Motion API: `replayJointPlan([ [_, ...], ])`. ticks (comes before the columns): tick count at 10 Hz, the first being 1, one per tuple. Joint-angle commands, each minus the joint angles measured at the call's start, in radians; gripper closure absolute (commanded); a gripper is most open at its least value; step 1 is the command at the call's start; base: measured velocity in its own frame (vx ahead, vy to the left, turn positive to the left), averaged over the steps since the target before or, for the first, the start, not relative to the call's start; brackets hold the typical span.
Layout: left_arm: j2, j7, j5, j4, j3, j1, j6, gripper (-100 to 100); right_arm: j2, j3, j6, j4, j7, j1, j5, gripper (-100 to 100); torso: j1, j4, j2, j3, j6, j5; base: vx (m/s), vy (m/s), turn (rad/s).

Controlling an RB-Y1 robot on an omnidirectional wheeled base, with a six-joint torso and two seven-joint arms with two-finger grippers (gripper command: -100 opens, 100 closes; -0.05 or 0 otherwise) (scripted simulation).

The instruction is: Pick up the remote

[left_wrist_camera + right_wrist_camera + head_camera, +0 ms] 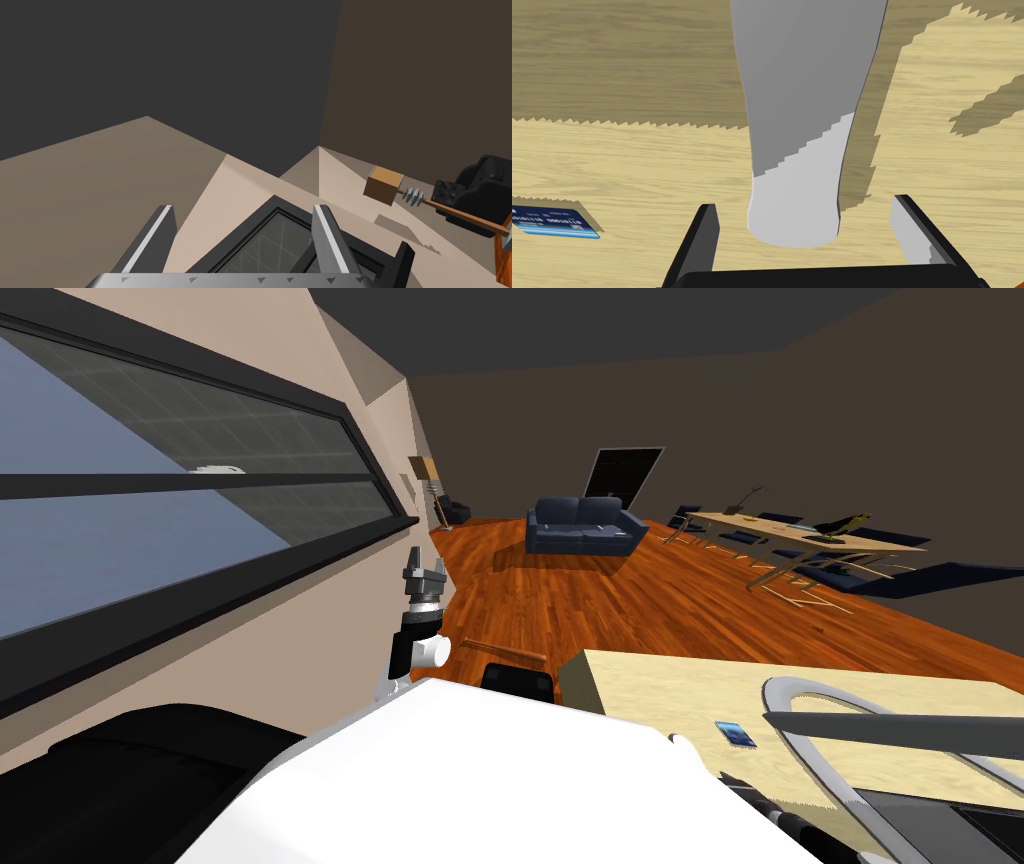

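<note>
grasp not yet made: the right gripper point(804, 202) holds its fingers apart, straddling without touching the end of the pale grey remote point(807, 100). it lies on the light wood table point(650, 688), lower right in the head view, near a blue card point(554, 222). closing and lifting remain. the left gripper point(425, 565), fingers apart, idles by the window point(150, 488).

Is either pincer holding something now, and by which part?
Nothing is held. The right pincer is open around the end of the grey remote, not touching it; the left pincer is open too.
</note>
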Motion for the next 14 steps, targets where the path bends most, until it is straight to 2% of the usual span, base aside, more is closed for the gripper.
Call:
replayJointPlan([
  [1,0.0,0.0,0.0,0.0,0.0,0.0,0.0,0,0.0,0.0,0.0,0.0,0.0,0.0,0.0,0,0.0,0.0,0.0,0.0,0.0,0.0,0.0,0.0,0.0],
  [2,0.0,0.0,0.0,0.0,0.0,0.0,0.0,0,0.033,0.013,0.024,0.018,0.013,-0.01,-0.004,-100,0.001,0.0,0.0,0.0,0.0,0.0,0.01,-0.036,0.092],
  [3,0.0,0.0,0.0,0.0,0.0,0.0,0.0,0,0.053,0.021,0.039,0.029,0.022,-0.015,-0.006,-100,-0.001,0.0,0.0,0.0,0.0,0.0,0.023,-0.079,0.11],
  [4,0.0,0.0,0.0,0.0,0.0,0.0,0.0,0,0.044,0.016,0.022,0.036,0.021,-0.021,-0.005,-100,-0.003,0.0,-0.001,-0.001,0.0,-0.001,0.012,-0.04,0.024],
  [5,0.0,0.0,0.0,0.0,0.0,0.0,0.0,0,0.046,0.016,0.025,0.038,0.025,-0.022,-0.005,100,-0.002,0.0,-0.001,0.0,0.0,0.0,0.002,-0.007,-0.002],
  [9,0.0,0.0,0.0,0.0,0.0,0.0,0.0,0,0.046,0.016,0.024,0.038,0.024,-0.022,-0.005,100,0.0,0.0,0.0,0.0,0.0,0.0,0.0,0.0,0.0],
  [10,0.0,0.0,0.0,0.0,0.0,0.0,0.0,0,0.046,0.016,0.024,0.038,0.024,-0.022,-0.005,0,0.0,0.0,0.0,0.0,0.0,0.0,0.0,0.0,0.0],
  [11,0.0,0.0,0.0,0.0,0.0,0.0,0.0,0,0.02,0.008,0.015,0.011,0.008,-0.006,-0.002,100,0.0,0.0,0.0,0.0,0.0,-0.001,0.003,0.037,-0.096],
  [12,0.0,0.0,0.0,0.0,0.0,0.0,0.0,0,0.0,0.0,0.0,-0.001,0.0,0.0,0.0,100,0.002,0.0,0.0,0.0,0.001,0.0,-0.019,0.072,-0.113],
  [13,0.0,0.0,0.0,0.0,0.0,0.0,0.0,0,0.013,0.006,0.01,0.011,0.008,-0.008,-0.001,100,0.005,0.0,0.001,0.001,0.001,0.001,-0.014,0.033,-0.026],
  [14,0.0,0.0,0.0,0.0,0.0,0.0,0.0,0,0.01,0.005,0.007,0.01,0.005,-0.007,0.0,0,0.003,0.0,0.001,0.001,0.001,0.0,-0.002,0.006,0.0],
])
